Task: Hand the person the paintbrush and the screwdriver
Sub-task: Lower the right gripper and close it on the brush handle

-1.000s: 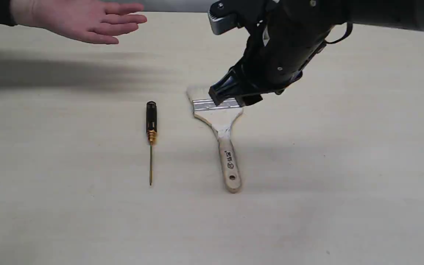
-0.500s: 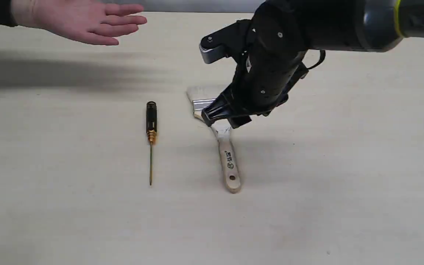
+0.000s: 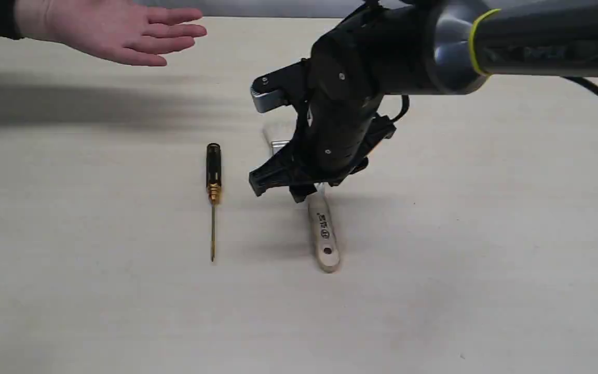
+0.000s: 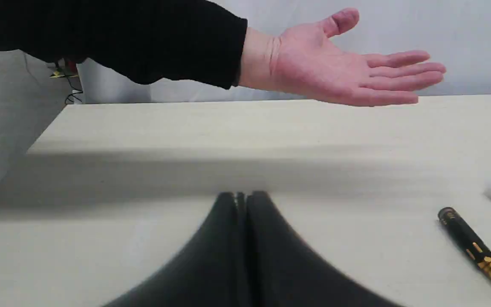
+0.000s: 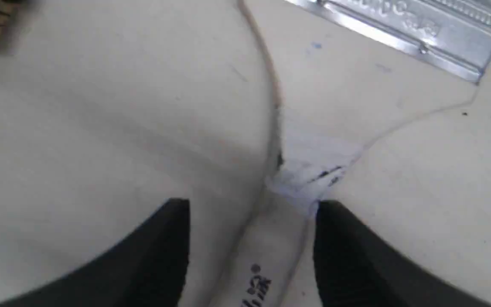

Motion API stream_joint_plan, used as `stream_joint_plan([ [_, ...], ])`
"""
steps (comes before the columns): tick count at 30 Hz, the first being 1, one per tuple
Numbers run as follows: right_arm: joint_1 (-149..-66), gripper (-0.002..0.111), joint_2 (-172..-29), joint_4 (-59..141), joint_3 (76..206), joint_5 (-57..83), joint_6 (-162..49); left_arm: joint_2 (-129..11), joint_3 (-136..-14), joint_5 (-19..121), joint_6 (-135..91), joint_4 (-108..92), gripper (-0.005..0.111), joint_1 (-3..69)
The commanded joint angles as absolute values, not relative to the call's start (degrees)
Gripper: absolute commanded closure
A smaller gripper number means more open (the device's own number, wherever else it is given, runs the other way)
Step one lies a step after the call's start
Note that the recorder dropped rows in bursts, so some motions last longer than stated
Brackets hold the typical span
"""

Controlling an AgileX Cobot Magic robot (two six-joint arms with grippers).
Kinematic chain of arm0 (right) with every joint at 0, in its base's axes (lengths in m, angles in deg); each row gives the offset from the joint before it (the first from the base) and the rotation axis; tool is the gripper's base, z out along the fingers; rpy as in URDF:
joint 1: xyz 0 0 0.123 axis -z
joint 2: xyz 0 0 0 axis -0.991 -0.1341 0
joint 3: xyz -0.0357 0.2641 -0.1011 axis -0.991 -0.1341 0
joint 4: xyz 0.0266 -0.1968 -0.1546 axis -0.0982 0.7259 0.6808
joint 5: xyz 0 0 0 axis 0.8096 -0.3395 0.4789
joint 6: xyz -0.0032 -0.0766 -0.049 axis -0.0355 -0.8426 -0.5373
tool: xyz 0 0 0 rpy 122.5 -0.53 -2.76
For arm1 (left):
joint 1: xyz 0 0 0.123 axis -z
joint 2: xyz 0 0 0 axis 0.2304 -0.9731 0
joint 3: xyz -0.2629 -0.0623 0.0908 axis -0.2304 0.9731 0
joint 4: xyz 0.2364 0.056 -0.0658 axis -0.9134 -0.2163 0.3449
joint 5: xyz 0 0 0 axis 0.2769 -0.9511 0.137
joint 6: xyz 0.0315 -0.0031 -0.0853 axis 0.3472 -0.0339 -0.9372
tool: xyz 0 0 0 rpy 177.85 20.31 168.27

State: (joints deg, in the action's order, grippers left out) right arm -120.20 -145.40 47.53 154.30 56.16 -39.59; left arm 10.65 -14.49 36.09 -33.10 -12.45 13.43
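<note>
The paintbrush [image 3: 324, 239] lies flat on the table; its bristles and ferrule are mostly hidden behind the right arm in the exterior view. My right gripper [image 3: 281, 188] is open and low over the neck of the handle, one finger on each side of the brush [image 5: 271, 238]; the silver ferrule [image 5: 403, 30] shows beyond it. The screwdriver [image 3: 213, 176] lies to the left of the brush, untouched, also visible as the screwdriver [image 4: 471, 245]. The person's open hand [image 3: 117, 31] is held out at the far left. My left gripper [image 4: 242, 198] is shut and empty, hovering over bare table.
A light beige table [image 3: 434, 285] carries everything. Its far edge [image 4: 271, 102] runs under the person's hand [image 4: 343, 72], with a pale wall behind. A dark sleeve [image 4: 122, 38] extends from the left.
The right arm has swung leftward and down, carrying its gripper from over the ferrule to the neck of the brush handle. The hand, screwdriver and brush have stayed put.
</note>
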Motion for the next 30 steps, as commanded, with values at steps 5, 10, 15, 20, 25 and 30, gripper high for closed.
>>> stream_joint_plan([
  [5, -120.93, 0.06, -147.21, 54.88, 155.16, 58.12, -29.58, 10.79, -14.38, 36.45, -33.22, -12.37, 0.107, 13.73],
  [10, -120.93, 0.06, -147.85, 56.34, 155.16, 57.45, -26.8, 10.79, -14.38, 36.3, -33.22, -12.21, 0.107, 13.73],
  [15, -120.93, 0.06, -149.43, 56.34, 155.16, 55.95, -25.52, 10.79, -14.38, 36.41, -33.22, -12.21, 0.107, 13.73],
  [20, -120.93, 0.06, -151.74, 56.34, 155.16, 53.52, -24.6, 10.79, -14.38, 36.41, -33.22, -12.21, 0.107, 13.73],
  [25, -120.93, 0.06, -152.23, 58.06, 155.16, 51.55, -21.95, 10.79, -14.38, 36.41, -33.22, -12.21, 0.107, 13.73],
  [30, -120.93, 0.081, -152.23, 58.39, 155.16, 52.71, -21.68, 10.79, -14.38, 36.41, -33.22, -12.33, 0.107, 13.73],
])
